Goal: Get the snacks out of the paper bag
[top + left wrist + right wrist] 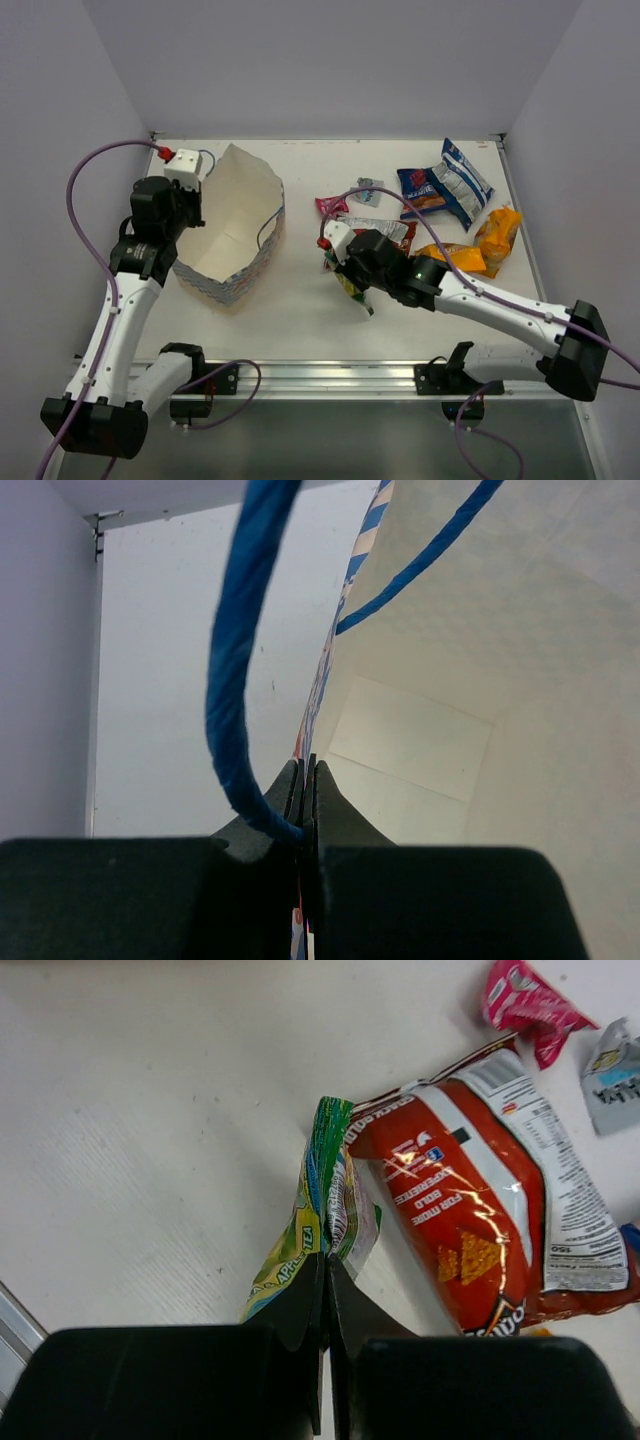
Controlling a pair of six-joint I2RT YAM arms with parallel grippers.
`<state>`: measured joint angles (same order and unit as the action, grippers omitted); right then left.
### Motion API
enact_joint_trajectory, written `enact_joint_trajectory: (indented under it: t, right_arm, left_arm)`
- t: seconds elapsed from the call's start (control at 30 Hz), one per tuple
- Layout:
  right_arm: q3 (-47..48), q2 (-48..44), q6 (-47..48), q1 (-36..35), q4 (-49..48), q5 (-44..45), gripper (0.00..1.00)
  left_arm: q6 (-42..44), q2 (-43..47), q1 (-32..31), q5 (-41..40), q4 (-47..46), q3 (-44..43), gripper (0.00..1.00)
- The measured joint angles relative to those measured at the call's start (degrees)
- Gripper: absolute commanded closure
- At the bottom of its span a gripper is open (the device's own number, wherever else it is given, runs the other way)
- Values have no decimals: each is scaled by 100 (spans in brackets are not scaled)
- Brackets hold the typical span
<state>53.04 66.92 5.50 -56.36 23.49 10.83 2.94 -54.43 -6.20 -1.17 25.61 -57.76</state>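
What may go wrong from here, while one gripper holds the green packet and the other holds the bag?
1. The right gripper pinches the green packet only by a thin edge; the foil may slip out.
2. The packet hangs close beside the red packet, so lowering it might push that one.
3. The left gripper clamps the paper bag wall next to its blue cord handle; a pull might tear the paper or tip the bag.

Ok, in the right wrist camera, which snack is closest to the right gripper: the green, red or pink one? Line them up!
1. The green packet, pinched in the right gripper.
2. The red packet, just beside it on the right.
3. The pink packet, farthest, up in the top right corner.
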Motion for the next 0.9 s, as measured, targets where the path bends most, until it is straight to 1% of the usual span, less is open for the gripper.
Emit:
enact_joint_trajectory:
  t: [0.07,0.13,0.17,0.2,0.27,0.3,0.4,0.43,0.53,0.57,0.73,0.9]
  right_arm:
    - [-2,326,-57,-74,-9,-33,99]
    - [-2,603,-118,-214,-35,-155,90]
    - [-2,767,-164,-326,-57,-267,82]
    - [13,905,-205,-431,-52,-398,59]
    - [81,1141,-297,-608,-44,-645,44]
    - [146,1244,-319,-680,-20,-804,33]
    - [376,1322,-389,-822,57,-1272,20]
    - [452,1276,-411,-831,85,-1379,11]
    - [577,927,-509,-833,162,-1488,3]
    - [627,706,-555,-817,219,-1473,1]
    - [935,-319,-717,-610,413,-1147,1]
    - [1036,-1248,-955,-136,505,-669,1]
  left_arm:
    - [-101,-33,63,31,7,0,100]
    - [-205,-48,122,72,15,0,100]
    - [-247,-52,144,90,17,0,100]
    - [-295,-55,168,103,20,0,100]
    - [-358,-57,203,122,20,0,100]
    - [-396,-59,227,138,20,0,100]
    - [-487,-70,284,168,22,0,100]
    - [-507,-74,302,184,22,0,100]
    - [-577,-96,361,225,22,0,100]
    - [-610,-111,372,240,20,0,100]
    - [-850,-328,474,393,-28,-57,100]
    - [-1150,-962,627,522,-205,-435,100]
